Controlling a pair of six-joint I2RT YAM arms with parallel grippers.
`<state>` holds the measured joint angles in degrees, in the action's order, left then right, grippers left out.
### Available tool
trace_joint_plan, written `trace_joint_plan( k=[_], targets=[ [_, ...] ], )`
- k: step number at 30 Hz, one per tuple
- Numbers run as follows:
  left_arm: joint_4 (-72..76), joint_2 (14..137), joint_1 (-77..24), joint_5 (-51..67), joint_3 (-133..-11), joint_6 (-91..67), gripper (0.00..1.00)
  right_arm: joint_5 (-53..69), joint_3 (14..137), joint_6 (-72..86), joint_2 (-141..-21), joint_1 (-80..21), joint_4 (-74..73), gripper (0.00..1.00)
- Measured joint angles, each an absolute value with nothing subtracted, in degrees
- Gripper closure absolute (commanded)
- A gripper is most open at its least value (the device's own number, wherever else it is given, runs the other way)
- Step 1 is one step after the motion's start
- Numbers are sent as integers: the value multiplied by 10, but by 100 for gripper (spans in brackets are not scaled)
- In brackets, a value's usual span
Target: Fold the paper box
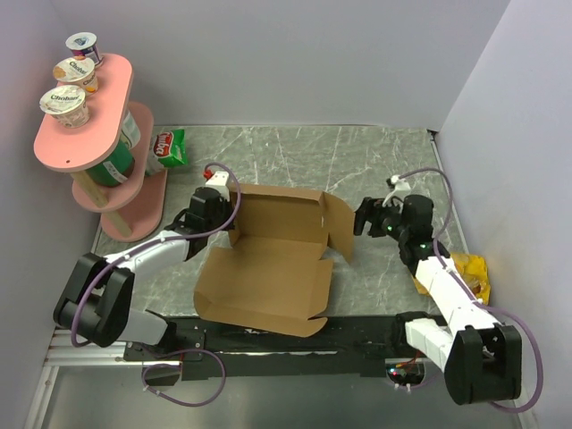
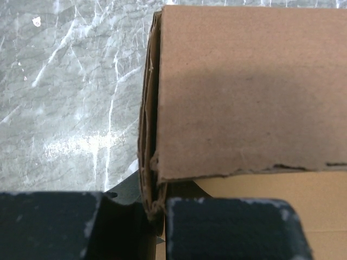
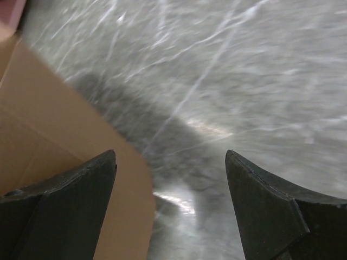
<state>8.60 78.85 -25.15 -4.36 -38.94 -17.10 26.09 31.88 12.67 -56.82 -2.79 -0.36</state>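
The left gripper (image 1: 217,207) is pinched almost closed on the raised left wall of the plain brown corrugated cardboard paper box (image 1: 268,268), its dark, scuffed jaws set either side of the layered, ragged-cut edge. The right gripper (image 1: 365,217) stands wide apart and holds nothing, just beside the box's upturned right flap. The box lies partly folded, matte and creased, mid-way across the glossy grey marbled tabletop (image 1: 295,152), between the two arms.
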Motion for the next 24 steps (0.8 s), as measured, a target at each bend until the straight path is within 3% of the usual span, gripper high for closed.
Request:
trace_joint_plan(
  k=[11,18,24],
  targets=[
    [78,811,-250,-54,-412,-189,99,186,290,207,-587,-147,59,13],
    [94,800,-252,-58,-396,-190,99,52,300,277,-671,-214,77,13],
    [90,800,-272,-107,-396,-201,99,-127,339,344,-707,-296,37,6]
  ],
)
